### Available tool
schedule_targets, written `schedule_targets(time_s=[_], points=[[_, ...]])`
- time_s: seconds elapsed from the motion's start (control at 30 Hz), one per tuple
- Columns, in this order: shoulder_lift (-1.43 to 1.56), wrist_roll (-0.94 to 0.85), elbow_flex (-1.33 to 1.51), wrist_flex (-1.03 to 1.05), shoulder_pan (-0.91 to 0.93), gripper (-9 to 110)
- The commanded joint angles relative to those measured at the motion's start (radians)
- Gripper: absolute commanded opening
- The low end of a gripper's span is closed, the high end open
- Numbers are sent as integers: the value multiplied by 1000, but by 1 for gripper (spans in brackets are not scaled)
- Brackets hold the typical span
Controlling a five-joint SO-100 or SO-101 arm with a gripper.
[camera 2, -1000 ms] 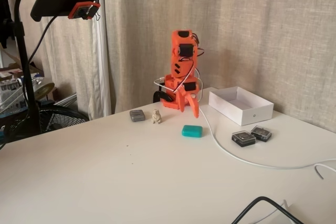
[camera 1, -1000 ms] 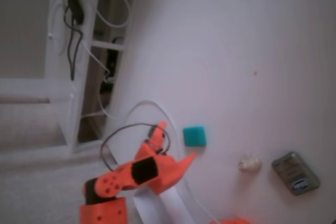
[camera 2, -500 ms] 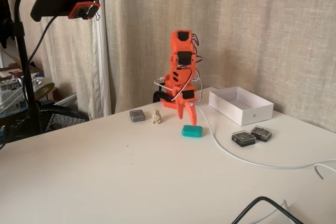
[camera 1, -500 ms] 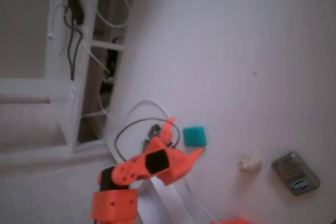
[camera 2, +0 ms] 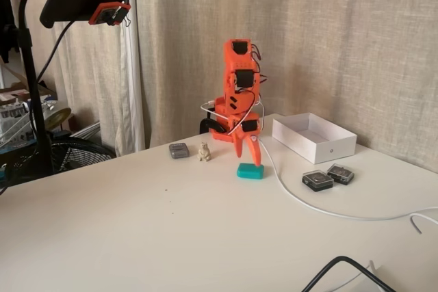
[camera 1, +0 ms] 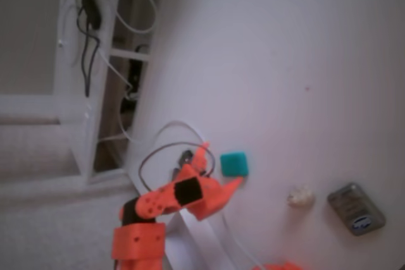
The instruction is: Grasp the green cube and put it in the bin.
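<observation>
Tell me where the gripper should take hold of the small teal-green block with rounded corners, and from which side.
Best guess: from above, across two opposite flat side faces. The small teal-green block lies flat on the white table with bare surface all round, so its low sides look reachable, while its rounded corners would give poor purchase. The orange gripper is already spread open beside it.

1. The orange end effector (camera 2: 250, 158) points down, its tips just above the green cube (camera 2: 250, 171) on the tabletop (camera 2: 171, 230).
2. The white bin (camera 2: 314, 137) sits to the right, well apart.
</observation>
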Motion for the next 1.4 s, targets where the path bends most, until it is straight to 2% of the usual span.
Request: schedule_targets(time_s=[0.0,0.37,0.73,1.2,1.37], points=[[-8,51,-38,-80,6,45],[6,222,-64,103,-55,44],[-46,319,-66,43,-69,43],[-84,545,-44,40,-97,43],[-120,545,-44,34,-117,43]])
